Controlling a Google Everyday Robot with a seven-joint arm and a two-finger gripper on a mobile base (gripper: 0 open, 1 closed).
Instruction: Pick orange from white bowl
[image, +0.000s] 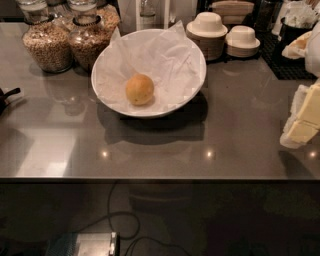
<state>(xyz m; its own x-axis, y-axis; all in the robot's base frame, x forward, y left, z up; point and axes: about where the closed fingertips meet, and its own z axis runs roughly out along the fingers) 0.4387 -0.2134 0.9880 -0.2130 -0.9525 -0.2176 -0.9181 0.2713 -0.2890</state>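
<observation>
In the camera view, the orange is sitting inside the white bowl, resting on the crinkled paper lining a little left of the bowl's centre and toward its near wall, with nothing else in the bowl crowding it. The white bowl is standing on the grey counter. Two glass jars of grain are standing just behind the bowl's left side, and stacks of small upturned cream bowls are sitting just behind its right side. The gripper is showing at the right edge of the frame, well apart from the white bowl, to its right and somewhat nearer the camera, and it is partly cut off by the border. It is touching neither the bowl nor the fruit, and whether it is spread or pressed together I cannot tell. So the orange is lying to the left of the gripper and slightly farther back, beyond the bowl's right rim. Being round, the orange is offering no long axis to line up with. As I am judging it, the coming move is calling for travel leftward over that rim and then a descent onto the fruit, keeping clear of the raised paper edges
</observation>
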